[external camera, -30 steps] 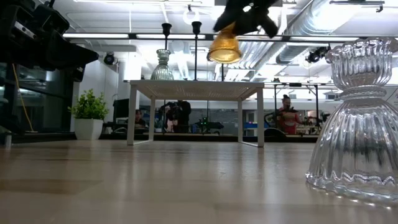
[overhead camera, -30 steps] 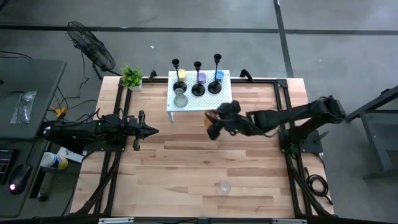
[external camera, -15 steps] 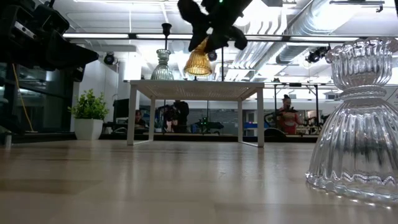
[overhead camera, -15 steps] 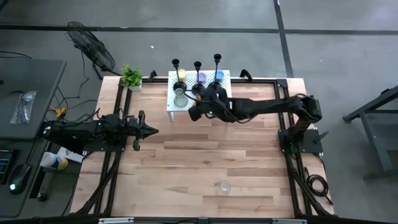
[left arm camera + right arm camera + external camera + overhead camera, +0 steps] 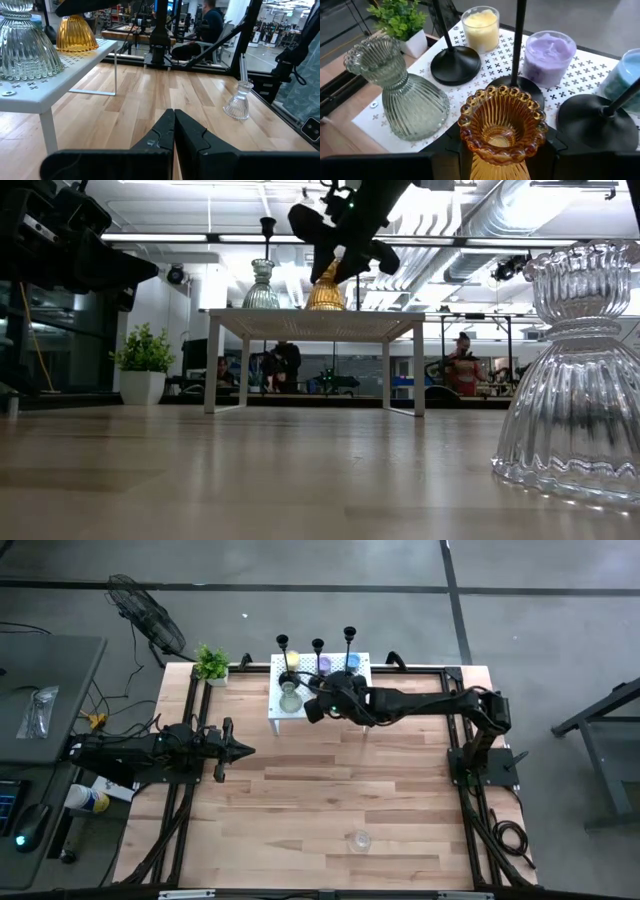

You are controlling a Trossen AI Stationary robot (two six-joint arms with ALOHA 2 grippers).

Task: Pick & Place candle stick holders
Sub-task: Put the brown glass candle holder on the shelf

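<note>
My right gripper reaches over the white perforated shelf at the table's far side and is shut on an amber ribbed glass holder. A pale green glass holder stands on the shelf beside it. Behind them stand three black candlesticks with yellow, purple and blue cups. A clear glass holder stands on its base near the table's front edge. My left gripper is shut and empty at the table's left. My right gripper pinches the amber holder between its two fingers, at the narrow neck just under the beaded rim. The fingers slant down from above and from the table's right side. The holder stands upright, its base at the shelf top; whether it rests there I cannot tell.
A small green potted plant stands at the table's far left corner. The shelf stands on thin white legs above the wood. People sit in the room beyond the table.
My right gripper has carried the amber holder toward the table's far left, over the white shelf, and down. The holder has stayed upright and now stands low at the shelf top, next to the pale green holder.
</note>
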